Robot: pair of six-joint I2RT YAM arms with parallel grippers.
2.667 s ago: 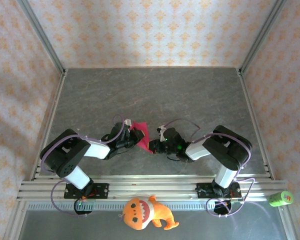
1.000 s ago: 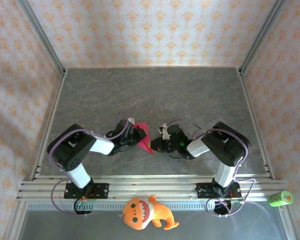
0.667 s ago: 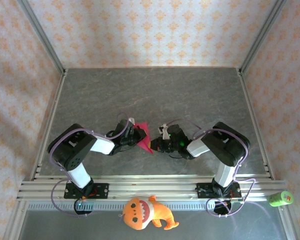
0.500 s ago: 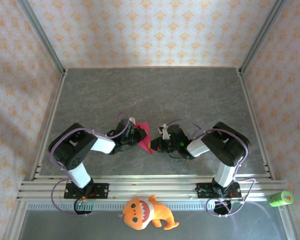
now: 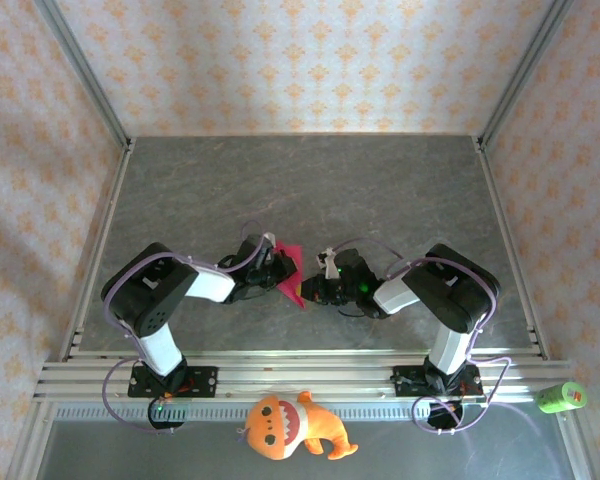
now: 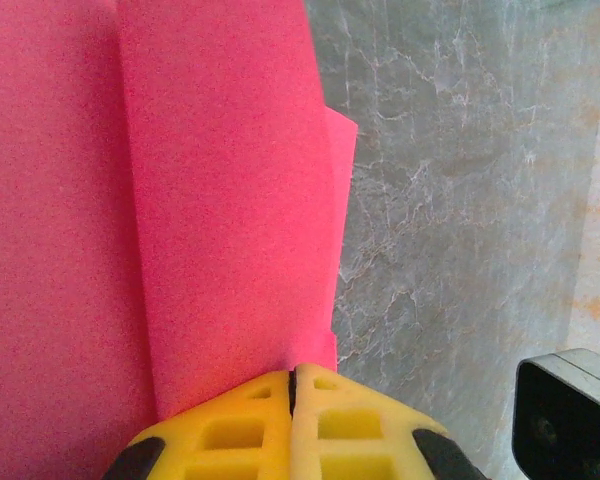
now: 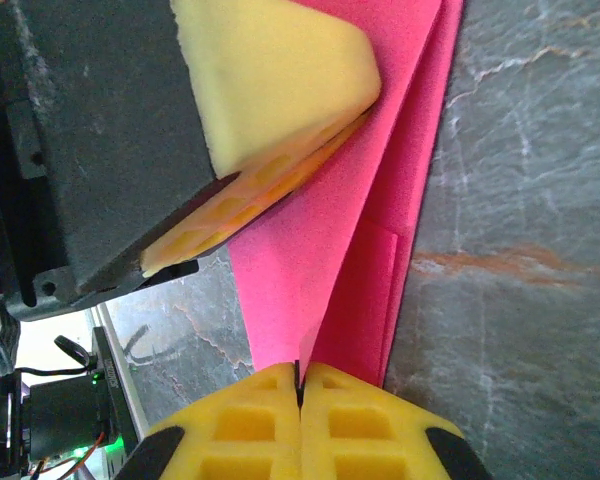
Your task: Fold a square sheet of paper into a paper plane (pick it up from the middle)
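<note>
The magenta-pink sheet of paper [image 5: 291, 267] is folded into a narrow pointed shape and hangs between the two grippers, just above the grey table [image 5: 310, 190]. My left gripper [image 5: 278, 272] is shut on one edge of it; in the left wrist view the yellow fingertips [image 6: 250, 410] pinch the paper [image 6: 210, 200] at its lower edge. From the other side, my right gripper [image 5: 307, 291] is shut on the paper's pointed end [image 7: 330, 270]. The left gripper's yellow finger [image 7: 270, 90] presses on the sheet close above.
An orange plush toy [image 5: 292, 425] and a green can [image 5: 561, 397] lie on the near ledge, in front of the aluminium rail [image 5: 300, 378]. Patterned walls close in the table on three sides. Open grey tabletop stretches beyond the grippers.
The left arm has pushed its gripper a little to the right, toward the right gripper, and the upper part of the paper has shifted slightly with it. The right arm has barely moved.
</note>
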